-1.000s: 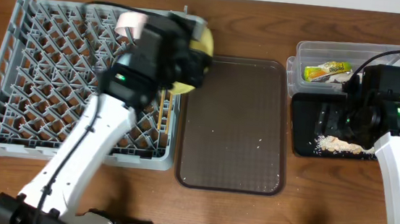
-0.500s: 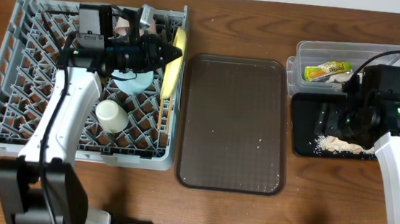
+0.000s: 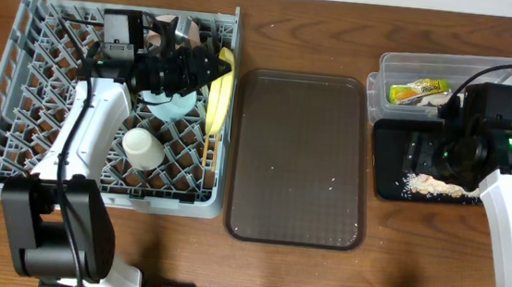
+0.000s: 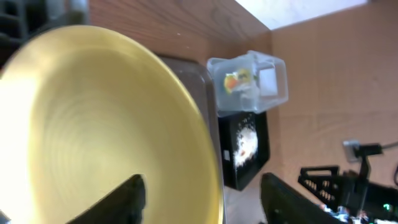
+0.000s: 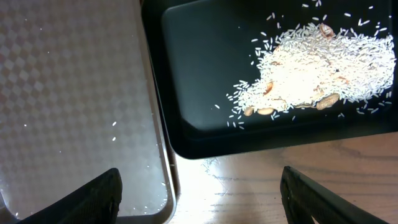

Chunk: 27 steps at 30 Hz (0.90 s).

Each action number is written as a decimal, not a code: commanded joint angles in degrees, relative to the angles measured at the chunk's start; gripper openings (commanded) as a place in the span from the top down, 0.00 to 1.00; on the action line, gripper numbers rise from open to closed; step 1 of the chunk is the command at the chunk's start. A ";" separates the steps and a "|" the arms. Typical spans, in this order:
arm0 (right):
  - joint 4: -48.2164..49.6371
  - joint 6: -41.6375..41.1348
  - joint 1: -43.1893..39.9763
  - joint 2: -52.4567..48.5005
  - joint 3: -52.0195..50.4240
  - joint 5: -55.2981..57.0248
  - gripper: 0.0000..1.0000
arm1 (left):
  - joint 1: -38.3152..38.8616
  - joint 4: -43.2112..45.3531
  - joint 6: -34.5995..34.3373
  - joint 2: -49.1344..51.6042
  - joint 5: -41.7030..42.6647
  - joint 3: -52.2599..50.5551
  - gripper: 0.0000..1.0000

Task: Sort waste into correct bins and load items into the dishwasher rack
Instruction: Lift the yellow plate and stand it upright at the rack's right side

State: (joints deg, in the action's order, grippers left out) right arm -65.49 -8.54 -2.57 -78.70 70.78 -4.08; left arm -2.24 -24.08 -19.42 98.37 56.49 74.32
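Yellow-green plate point(image 3: 222, 92) stands on edge in the grey rack point(image 3: 19, 95). Left gripper point(image 3: 212, 68) straddles its rim, jaws seemingly parted. Right gripper point(image 5: 208, 199), jaws spread wide, hovers over rice point(image 5: 311, 68) in the black tray point(image 5: 199, 93).

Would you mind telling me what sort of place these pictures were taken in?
Most likely a robot test bench staged as a dish-clearing station: a wooden table carries a grey dishwasher rack, a brown serving tray, and a clear tub and black tray for sorted waste.
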 commanded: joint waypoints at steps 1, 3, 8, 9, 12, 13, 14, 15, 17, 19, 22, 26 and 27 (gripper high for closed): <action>0.00 0.48 -0.42 0.42 0.46 0.00 0.20 | -0.26 -1.44 2.05 -1.31 -5.99 -0.11 0.33; 0.50 0.48 -0.42 0.42 0.46 0.00 0.19 | -0.26 -3.23 4.61 -2.86 -10.56 -0.11 0.30; 7.17 0.46 -0.37 0.42 0.46 -0.22 0.14 | -0.26 -7.61 9.46 -8.46 -24.76 -0.11 0.27; 9.92 0.48 -0.35 0.37 0.46 -0.83 0.14 | -0.26 -8.37 9.57 -9.75 -28.26 -0.11 0.27; 16.68 0.98 0.11 0.20 0.46 -1.60 0.14 | -0.26 -10.34 9.53 -12.46 -37.83 -0.11 0.26; 18.95 2.36 0.50 -0.02 0.46 -1.79 0.15 | -0.26 -11.15 9.51 -13.22 -40.74 -0.11 0.26; 20.74 3.78 0.87 -0.22 0.44 -1.77 0.14 | -0.26 -11.98 9.53 -13.75 -42.82 -0.11 0.26; 22.25 5.05 1.25 -0.55 0.44 -1.73 0.14 | -0.26 -12.83 9.53 -14.10 -44.15 -0.11 0.26; 24.48 6.54 1.81 -1.42 0.44 -1.73 0.13 | -0.26 -15.02 9.53 -14.36 -46.42 -0.11 0.25; 24.61 6.51 1.90 -2.45 0.44 -1.99 0.11 | -0.26 -18.05 9.49 -14.27 -48.59 -0.11 0.25; 20.94 6.51 1.90 -4.07 0.44 -1.99 0.08 | -0.26 -23.39 9.09 -14.25 -50.80 -0.11 0.21; 14.69 6.23 1.90 -5.03 0.04 -1.97 0.23 | -0.26 -31.06 9.09 -14.25 -54.27 -0.11 0.21; 14.16 5.99 1.90 -4.96 -0.22 -1.95 0.24 | -0.26 -32.57 9.09 -14.25 -54.23 -0.11 0.21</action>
State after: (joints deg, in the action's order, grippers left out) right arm -50.48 -2.76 -1.26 -83.64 70.72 -5.85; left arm -2.26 -54.39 -10.63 84.18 6.44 74.28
